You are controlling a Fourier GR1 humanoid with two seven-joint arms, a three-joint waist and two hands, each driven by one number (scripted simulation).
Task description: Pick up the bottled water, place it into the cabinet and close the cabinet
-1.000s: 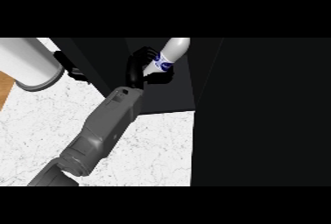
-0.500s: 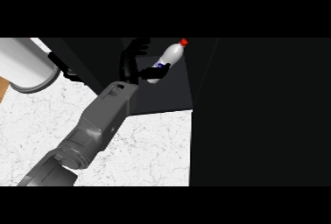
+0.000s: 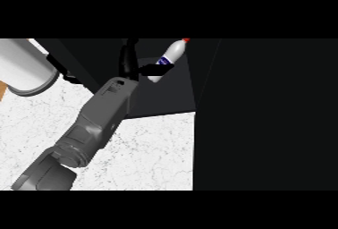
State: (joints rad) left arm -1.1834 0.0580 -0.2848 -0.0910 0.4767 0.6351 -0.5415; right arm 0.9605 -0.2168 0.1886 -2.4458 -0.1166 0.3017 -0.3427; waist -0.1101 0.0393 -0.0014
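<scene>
Left hand (image 3: 135,67) apparently open beside bottled water (image 3: 167,59), tilted, inside dark cabinet (image 3: 165,100).

- Only one camera on my end, the head view, looking steeply down from up top at the worktop (image 3: 145,152).
- It faces forward over the white speckled surface into the dark cabinet (image 3: 165,100) opening, which fills the top and the whole right side.
- Pretty close in: a single grey forearm (image 3: 92,125) comes up from the lower left and takes a big chunk of the view.
- The robot hand (image 3: 142,67) sits near the upper middle, next to the bottled water (image 3: 168,57).
- No second view to compare against, so nothing shared.
</scene>
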